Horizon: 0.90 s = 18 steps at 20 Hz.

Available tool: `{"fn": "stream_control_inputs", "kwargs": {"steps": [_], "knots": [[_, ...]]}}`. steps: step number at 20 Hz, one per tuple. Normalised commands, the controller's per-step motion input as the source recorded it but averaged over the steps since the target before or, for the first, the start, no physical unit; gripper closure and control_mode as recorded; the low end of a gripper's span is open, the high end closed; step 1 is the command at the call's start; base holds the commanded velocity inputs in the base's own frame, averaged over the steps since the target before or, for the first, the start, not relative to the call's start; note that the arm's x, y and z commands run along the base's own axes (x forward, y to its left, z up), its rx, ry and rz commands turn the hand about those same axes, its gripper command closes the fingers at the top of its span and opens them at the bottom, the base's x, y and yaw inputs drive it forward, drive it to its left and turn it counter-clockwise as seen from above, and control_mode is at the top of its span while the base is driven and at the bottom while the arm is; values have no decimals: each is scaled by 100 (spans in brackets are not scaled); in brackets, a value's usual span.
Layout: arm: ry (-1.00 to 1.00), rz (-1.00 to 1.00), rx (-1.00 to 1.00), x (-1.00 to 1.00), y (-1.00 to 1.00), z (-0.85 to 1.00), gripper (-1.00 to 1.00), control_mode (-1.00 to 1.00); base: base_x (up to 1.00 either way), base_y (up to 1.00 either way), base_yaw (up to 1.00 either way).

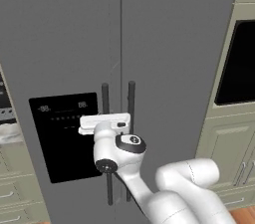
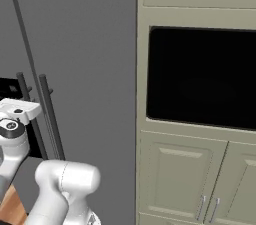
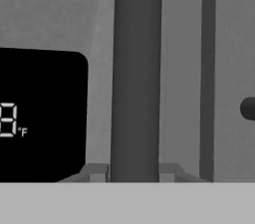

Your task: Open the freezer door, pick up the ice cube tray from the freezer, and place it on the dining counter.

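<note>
1. Since the jaws (image 3: 134, 172) are pinching the freezer door's handle (image 3: 135, 73) at frame center, the freezer door (image 1: 60, 44) fills the left, shut.
2. Pulling off-arc could make that smooth bar slip out, I'd guess.

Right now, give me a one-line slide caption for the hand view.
Gripper shut on the freezer door's dark bar handle, dispenser panel to its left in this view.

Not much to read here. The black dispenser panel (image 3: 42, 113) on the freezer door (image 1: 60, 44) has a lit digit that looks like an 8 or 3, cut off, then "°F". From the left base view there are two tiny readouts, too blurry to make out.
</note>
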Motion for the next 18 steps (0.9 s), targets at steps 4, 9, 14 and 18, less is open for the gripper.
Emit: {"fn": "stream_control_inputs", "kwargs": {"steps": [4,9,14,18], "knots": [[0,0,-1,-21,13,0,100,-100,0,0,0],[0,1,-5,-58,51,-1,100,-100,0,0,0],[0,4,-6,-72,75,0,100,-100,0,0,0],[0,11,-7,-68,93,0,100,-100,0,0,0]]}}
